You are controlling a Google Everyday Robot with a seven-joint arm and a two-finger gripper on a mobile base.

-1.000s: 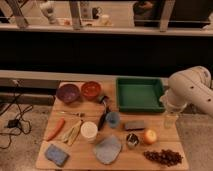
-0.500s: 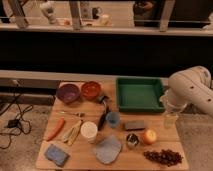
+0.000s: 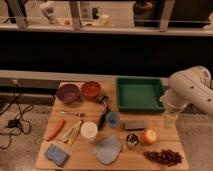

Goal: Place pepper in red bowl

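The pepper (image 3: 55, 129) is a slim orange-red vegetable lying tilted at the left edge of the wooden table (image 3: 80, 162). The red bowl (image 3: 91, 90) stands at the back of the table, right beside a purple bowl (image 3: 68, 93), and looks empty. My white arm (image 3: 192, 90) comes in from the right. Its gripper (image 3: 170, 119) hangs over the table's right edge, just to the right of the green tray, far from both the pepper and the red bowl.
A green tray (image 3: 139, 94) sits at the back right. Across the middle and front lie pale sticks (image 3: 72, 132), a white cup (image 3: 89, 131), a blue cup (image 3: 113, 119), a black brush (image 3: 103, 117), a grey block (image 3: 134, 124), a round fruit (image 3: 149, 136), dark berries (image 3: 162, 157), a grey cloth (image 3: 107, 148) and a blue sponge (image 3: 56, 154).
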